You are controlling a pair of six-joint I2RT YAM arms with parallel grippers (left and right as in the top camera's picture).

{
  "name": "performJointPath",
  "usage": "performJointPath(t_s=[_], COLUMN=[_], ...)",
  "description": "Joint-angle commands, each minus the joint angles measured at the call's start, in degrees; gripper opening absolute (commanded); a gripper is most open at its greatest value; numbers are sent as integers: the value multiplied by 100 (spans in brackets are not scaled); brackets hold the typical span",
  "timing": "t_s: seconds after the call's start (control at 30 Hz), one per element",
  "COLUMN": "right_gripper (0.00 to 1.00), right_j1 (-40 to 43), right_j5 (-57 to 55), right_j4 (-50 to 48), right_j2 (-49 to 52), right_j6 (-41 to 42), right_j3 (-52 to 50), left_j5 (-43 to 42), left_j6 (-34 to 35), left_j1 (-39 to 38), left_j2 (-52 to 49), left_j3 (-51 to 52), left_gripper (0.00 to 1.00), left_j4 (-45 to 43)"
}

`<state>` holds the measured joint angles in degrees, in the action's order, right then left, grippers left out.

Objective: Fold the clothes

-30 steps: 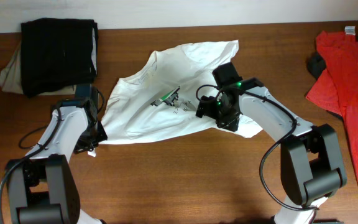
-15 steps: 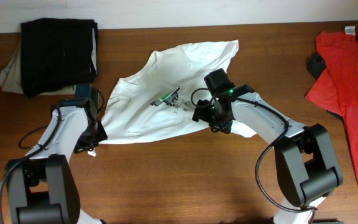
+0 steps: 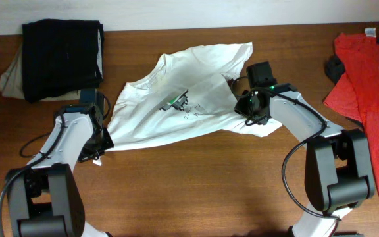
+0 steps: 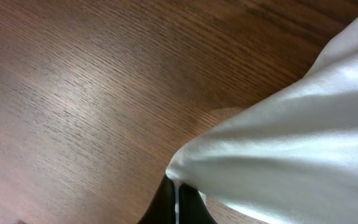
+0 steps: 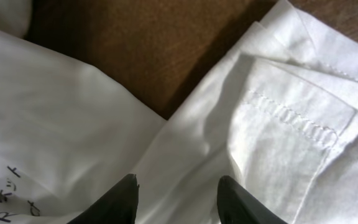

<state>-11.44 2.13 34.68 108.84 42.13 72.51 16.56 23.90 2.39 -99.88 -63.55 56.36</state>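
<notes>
Under the right end effector (image 5: 178, 186) lies the shirt (image 5: 73, 124).

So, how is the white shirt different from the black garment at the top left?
The white shirt lies spread and wrinkled; the black garment is folded into a neat rectangle. The left tool pinches the white shirt; no tool holds the black garment. Both are on the table.

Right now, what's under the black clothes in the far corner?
A beige cloth pokes out from under the black clothes on their left side. How far it reaches beneath them is hidden.
</notes>
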Motion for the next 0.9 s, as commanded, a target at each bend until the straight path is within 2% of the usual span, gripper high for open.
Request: performJointPath(t_s=[0.0,0.27,0.33,0.37,0.4,0.67,0.87], right_gripper=[45,43,33,7,4,4,4], right_j1=[0,2,4,66,160,964,1115], right_j5=[-142,-525,-697,-782,-780,-800,-802], right_j4=[-116,-85,-37,66,251,1937,2476], right_j2=[52,433,435,424,378,-833,-1508], right_j6=[-31,-28,-28,-28,-26,-33,-140], right_j3=[-35,-72,-70,-37,13,96,96], left_j5=[61,59,59,59,57,-26,-26], left_j6=[118,116,116,116,116,116,114], left_j1=[17,17,17,17,17,17,17], left_j2=[-17,-17,-17,-17,-17,-17,-17], left_j3=[-74,-74,-74,-74,-74,-74,-74], left_gripper=[1,1,1,1,1,1,1], left_j4=[7,9,9,11,11,-4,-13])
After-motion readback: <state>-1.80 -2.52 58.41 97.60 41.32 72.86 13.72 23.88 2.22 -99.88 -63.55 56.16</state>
